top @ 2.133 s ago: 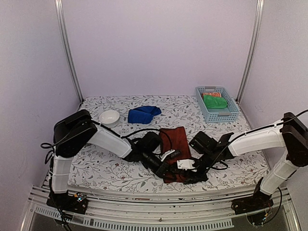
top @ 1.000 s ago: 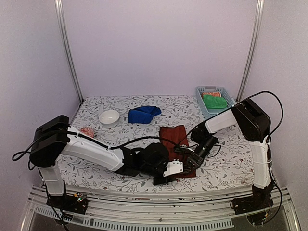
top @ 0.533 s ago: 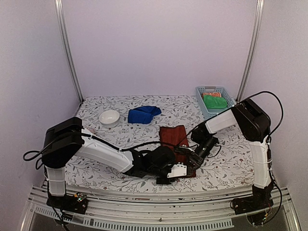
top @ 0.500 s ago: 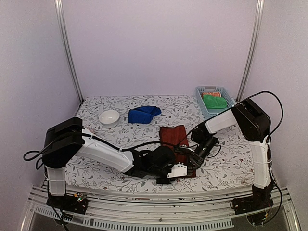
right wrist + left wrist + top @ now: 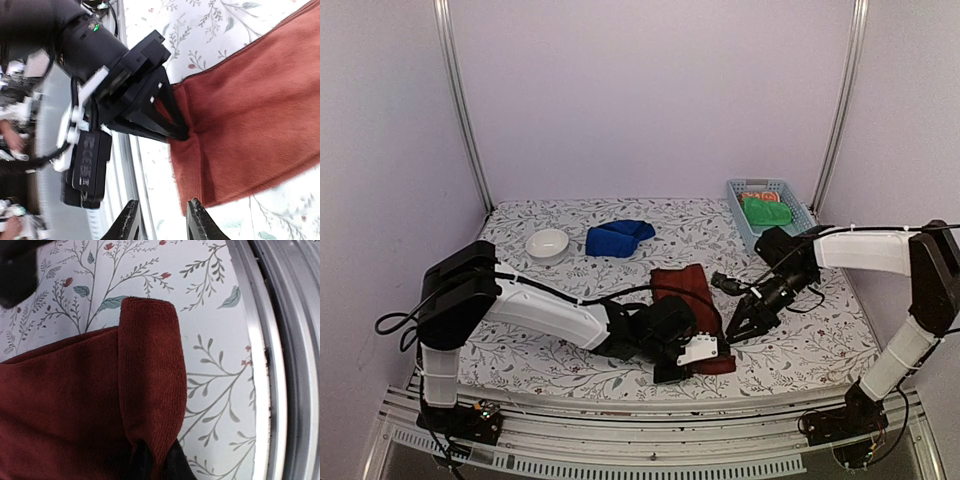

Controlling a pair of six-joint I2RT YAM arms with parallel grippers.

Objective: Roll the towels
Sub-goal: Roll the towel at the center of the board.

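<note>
Rolling looked barely started on the floral table (image 5: 520, 350). The red towel (image 5: 682, 295) lay flat near centre, its near end folded over once. The blue towel (image 5: 618, 237) sat bunched at its 11 o'clock, untouched. The left gripper (image 5: 159, 462) was clenched on the folded lip. The right gripper (image 5: 164, 220) hung released at 3 o'clock of the fold, off the cloth. Doing it well likely meant pinching both lip corners, turning evenly toward 12 o'clock and keeping the roll tight and square.

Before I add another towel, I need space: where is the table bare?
Bare: the back strip between the blue towel and the basket, and the near right corner beside the red towel. Crowded: the middle, around the left gripper and right gripper.
</note>
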